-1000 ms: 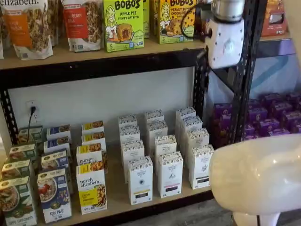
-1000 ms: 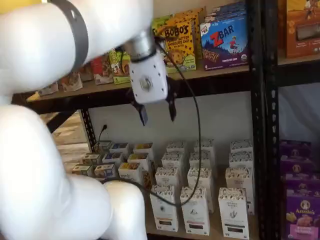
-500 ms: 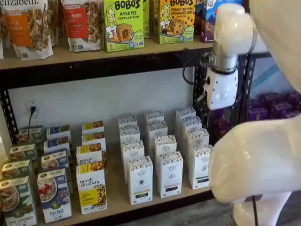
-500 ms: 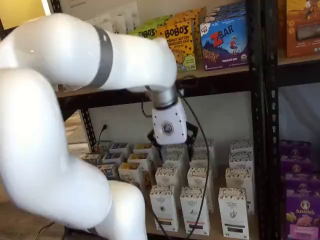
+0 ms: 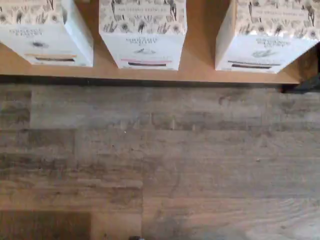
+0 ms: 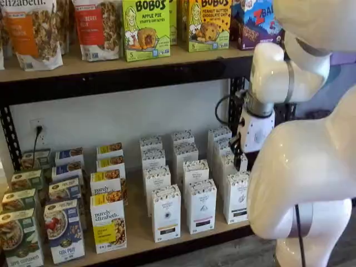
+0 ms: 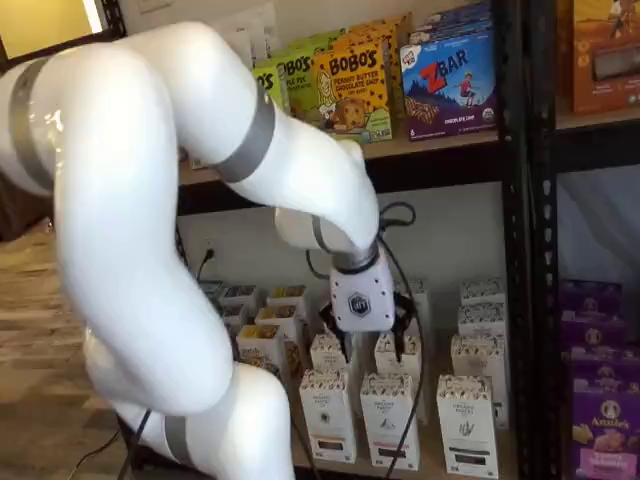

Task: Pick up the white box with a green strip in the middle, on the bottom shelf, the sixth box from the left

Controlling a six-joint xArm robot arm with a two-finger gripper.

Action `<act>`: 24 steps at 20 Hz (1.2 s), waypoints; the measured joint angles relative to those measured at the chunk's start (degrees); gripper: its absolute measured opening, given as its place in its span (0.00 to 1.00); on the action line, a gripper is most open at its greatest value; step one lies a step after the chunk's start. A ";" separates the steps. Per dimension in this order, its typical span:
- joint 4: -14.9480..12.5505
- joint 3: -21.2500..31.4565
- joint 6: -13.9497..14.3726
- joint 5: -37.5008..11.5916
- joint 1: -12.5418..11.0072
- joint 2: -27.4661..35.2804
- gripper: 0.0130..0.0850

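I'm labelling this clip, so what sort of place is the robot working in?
Probably a grocery store aisle, or a mock-up of one: a black metal rack with wooden shelves, rows of identical white boxes facing front, and snack bar boxes on the shelf above.

White box stood upright at front edge of bottom shelf, rightmost of front row; speckled top band, prob. dark label strip low.
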 joint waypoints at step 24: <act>1.28 -17.45 0.03 -21.17 1.78 39.09 1.00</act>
